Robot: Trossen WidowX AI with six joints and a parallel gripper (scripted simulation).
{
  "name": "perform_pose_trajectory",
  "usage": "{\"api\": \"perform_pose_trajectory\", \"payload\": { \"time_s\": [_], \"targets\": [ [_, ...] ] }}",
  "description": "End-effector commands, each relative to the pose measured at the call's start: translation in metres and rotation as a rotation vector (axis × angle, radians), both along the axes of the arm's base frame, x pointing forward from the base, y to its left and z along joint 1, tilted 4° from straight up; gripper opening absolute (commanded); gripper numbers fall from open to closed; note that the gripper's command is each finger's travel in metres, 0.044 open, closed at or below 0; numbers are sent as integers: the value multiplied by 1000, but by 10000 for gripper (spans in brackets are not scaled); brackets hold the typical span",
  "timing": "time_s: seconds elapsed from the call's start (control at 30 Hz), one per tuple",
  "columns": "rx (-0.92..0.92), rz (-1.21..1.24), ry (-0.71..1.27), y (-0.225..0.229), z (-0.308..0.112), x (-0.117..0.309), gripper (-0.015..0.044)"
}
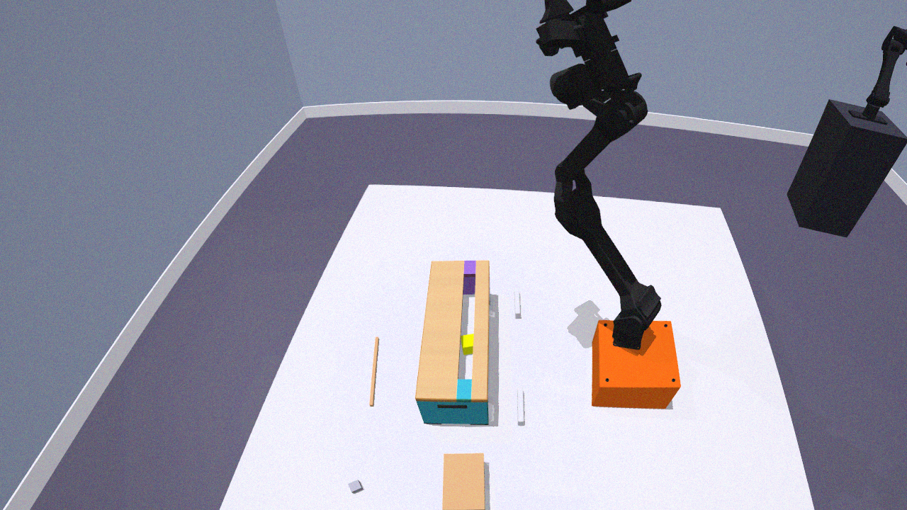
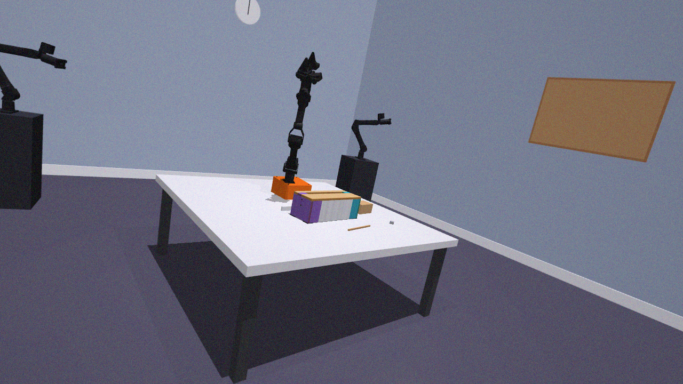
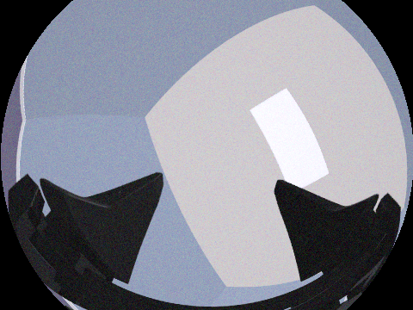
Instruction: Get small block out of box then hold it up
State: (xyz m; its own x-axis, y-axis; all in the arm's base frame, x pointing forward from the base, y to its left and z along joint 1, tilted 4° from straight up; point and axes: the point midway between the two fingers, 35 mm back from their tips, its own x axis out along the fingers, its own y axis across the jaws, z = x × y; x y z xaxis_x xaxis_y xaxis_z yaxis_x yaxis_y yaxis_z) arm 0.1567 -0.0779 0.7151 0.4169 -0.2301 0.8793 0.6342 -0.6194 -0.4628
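The yellow block [image 1: 468, 343] shows through the long slot in the tan top of the box [image 1: 441, 329] [image 2: 334, 210], nearer the teal end [image 1: 456, 412] [image 2: 355, 208] than the purple end [image 1: 470, 267] [image 2: 300, 207]. The box lies flat on the white table [image 1: 329, 380] [image 2: 229, 224]. The block is hidden in the exterior view, and its height inside the box is hard to tell. My gripper [image 2: 309, 58] [image 3: 222, 183] is open and empty, raised high above the orange base and pointing upward, far from the box. In the top view its tips are out of frame.
The orange base [image 1: 634, 367] [image 2: 291, 187] stands right of the box in the top view. Two pale bars [image 1: 517, 304] [image 1: 520, 406] lie between them. A tan block [image 1: 463, 482] [image 2: 365, 207] stands beyond the teal end. A thin stick [image 1: 374, 370] [image 2: 359, 228] and small grey cube [image 1: 355, 486] [image 2: 391, 222] lie left.
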Motion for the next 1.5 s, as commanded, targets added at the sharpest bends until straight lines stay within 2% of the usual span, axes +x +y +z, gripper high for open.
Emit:
{"api": "perform_pose_trajectory", "payload": {
  "time_s": [0.0, 0.3, 0.43, 0.63, 0.8, 0.97, 1.1, 1.3, 1.47],
  "targets": [
    [-3, -6, -7, 0, 1, -2, 400],
    [-185, -282, -317, 37, 27, -120, 400],
    [-300, -433, -385, 66, 28, -151, 400],
    [-480, -605, -579, 137, 19, -206, 400],
    [-584, -710, -669, 181, 4, -221, 400],
    [-750, -796, -772, 241, -18, -227, 400],
    [-949, -868, -839, 298, -47, -214, 400],
    [-1269, -943, -911, 372, -101, -171, 400],
    [-1494, -1055, -917, 403, -138, -121, 400]
  ]
}}
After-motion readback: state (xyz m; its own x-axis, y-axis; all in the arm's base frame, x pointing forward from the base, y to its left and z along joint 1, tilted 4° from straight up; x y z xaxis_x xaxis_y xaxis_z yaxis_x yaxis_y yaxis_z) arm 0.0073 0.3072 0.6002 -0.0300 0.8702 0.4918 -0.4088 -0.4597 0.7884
